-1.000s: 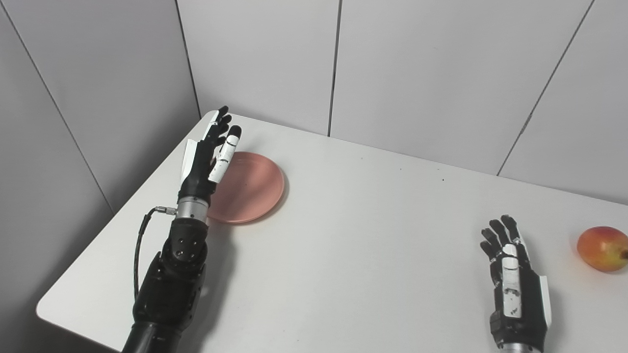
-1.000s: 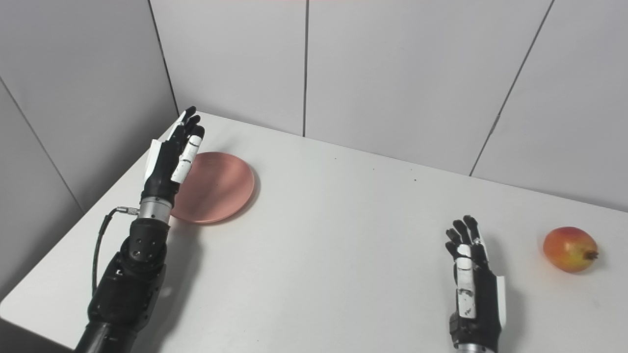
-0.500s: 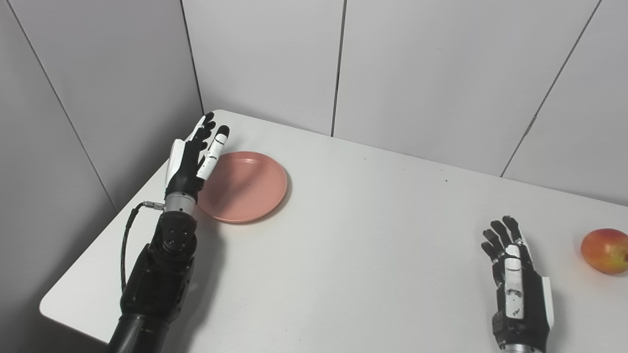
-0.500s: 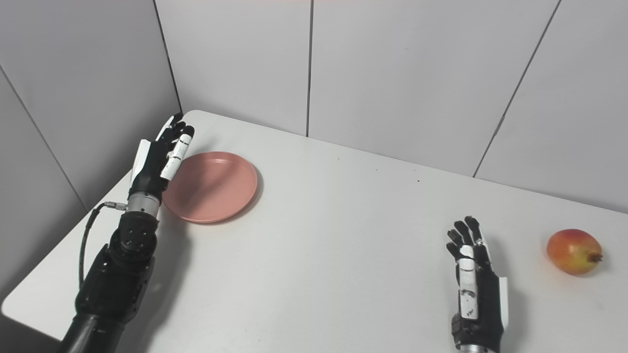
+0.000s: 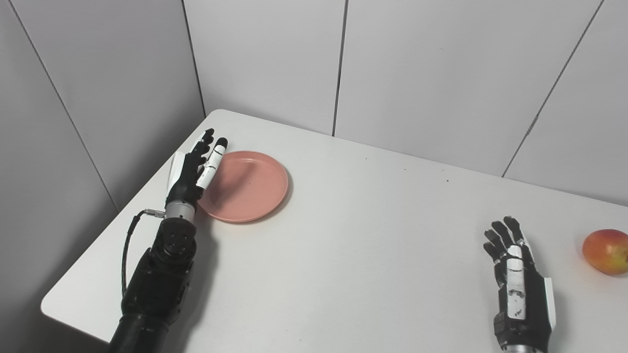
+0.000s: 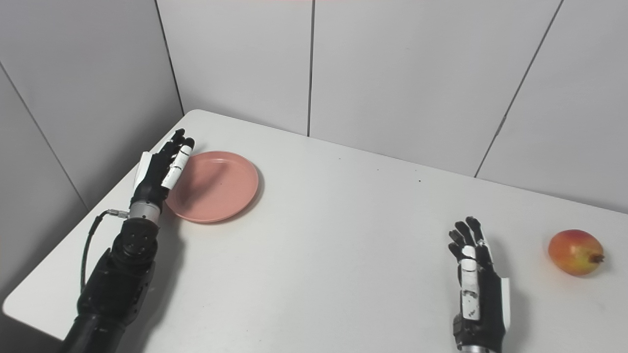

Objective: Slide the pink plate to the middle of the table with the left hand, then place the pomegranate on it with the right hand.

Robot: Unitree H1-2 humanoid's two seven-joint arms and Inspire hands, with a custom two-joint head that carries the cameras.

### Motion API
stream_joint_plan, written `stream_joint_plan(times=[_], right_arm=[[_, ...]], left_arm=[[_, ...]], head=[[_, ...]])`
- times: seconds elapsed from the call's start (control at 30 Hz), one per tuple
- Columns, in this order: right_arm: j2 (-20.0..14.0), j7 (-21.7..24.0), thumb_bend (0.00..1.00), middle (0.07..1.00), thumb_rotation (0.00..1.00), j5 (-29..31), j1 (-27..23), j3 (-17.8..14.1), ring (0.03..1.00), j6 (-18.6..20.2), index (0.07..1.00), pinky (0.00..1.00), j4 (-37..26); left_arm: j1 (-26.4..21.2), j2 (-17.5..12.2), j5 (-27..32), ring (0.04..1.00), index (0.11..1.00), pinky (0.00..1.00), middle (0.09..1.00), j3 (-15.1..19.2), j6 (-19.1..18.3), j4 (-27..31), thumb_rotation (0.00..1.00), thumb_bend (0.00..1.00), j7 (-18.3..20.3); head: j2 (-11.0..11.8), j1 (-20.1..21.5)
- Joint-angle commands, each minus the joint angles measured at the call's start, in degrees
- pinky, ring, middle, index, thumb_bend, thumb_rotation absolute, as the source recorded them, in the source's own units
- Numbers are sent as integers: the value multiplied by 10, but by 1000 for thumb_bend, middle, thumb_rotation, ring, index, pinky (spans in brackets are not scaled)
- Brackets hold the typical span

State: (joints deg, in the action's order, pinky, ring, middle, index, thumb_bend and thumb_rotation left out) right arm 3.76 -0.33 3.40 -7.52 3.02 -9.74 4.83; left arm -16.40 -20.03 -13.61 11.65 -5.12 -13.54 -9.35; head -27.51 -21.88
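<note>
Pink plate (image 5: 248,186) sits near the far left corner of the white surface (image 5: 343,255). I see my left hand (image 5: 191,169) against the plate's left rim, fingers (image 5: 212,157) straight, holding nothing. Well right of the plate, my right hand (image 6: 475,289) lies spread, empty, with the pomegranate (image 6: 575,252) farther right, untouched.

2 head cams side by side, looking down, same table (image 5: 343,235).
</note>
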Motion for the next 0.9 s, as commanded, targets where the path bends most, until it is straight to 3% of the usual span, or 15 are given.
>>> stream_joint_plan(times=[0.0, 0.17, 0.5, 0.87], right_arm=[[-2, 6, 453, 885, 882, 1, 17, -3, 877, -20, 902, 896, 13], [-3, 7, 450, 883, 870, 1, 17, -2, 877, -20, 901, 895, 12], [-5, 9, 466, 881, 878, 1, 16, -2, 874, -20, 902, 903, 15], [-3, 5, 470, 875, 872, -3, 17, -2, 866, -19, 896, 895, 12]], left_arm=[[-19, -15, -6, 917, 917, 895, 926, -6, 29, 4, 998, 522, -5], [-22, -11, -1, 926, 930, 901, 932, -19, 41, -12, 1000, 554, -1], [-24, 17, 67, 963, 953, 975, 959, -14, -4, 12, 1000, 582, 31], [-17, 38, 117, 941, 954, 938, 962, -13, -26, 53, 1000, 585, 48]], head=[[-1, 0], [-2, 0], [-5, 0], [-6, 1]])
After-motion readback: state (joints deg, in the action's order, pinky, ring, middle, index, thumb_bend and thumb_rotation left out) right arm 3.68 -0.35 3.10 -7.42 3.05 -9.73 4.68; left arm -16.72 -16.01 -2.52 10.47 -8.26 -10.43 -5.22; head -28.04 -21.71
